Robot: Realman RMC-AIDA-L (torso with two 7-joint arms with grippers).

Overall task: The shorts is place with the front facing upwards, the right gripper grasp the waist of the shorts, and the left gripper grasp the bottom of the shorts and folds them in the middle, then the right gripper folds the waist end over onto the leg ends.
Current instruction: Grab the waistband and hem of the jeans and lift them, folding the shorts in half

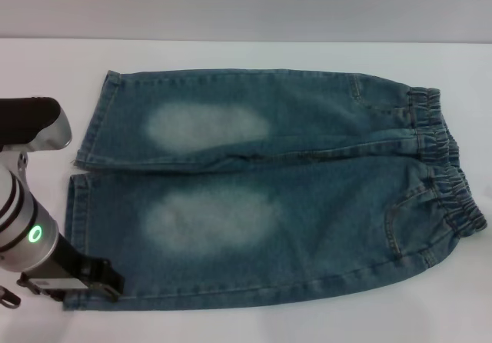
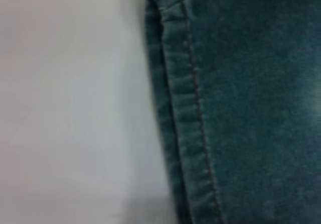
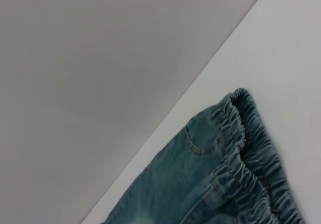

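white tabletop (image 1: 246, 320) carries the shorts (image 1: 269, 189) spread flat, front up, waist (image 1: 450, 174) to the right, so both ends can be gripped; the left gripper (image 1: 96, 278) sits low at the near leg hem (image 2: 183, 113), fingers hidden, cannot tell if parted; right gripper unseen

A bare lab-style test bench is showing here: a plain white tabletop (image 1: 254, 324) is lying under the black left gripper (image 1: 84, 275), a blank grey wall (image 1: 246, 4) standing beyond it.
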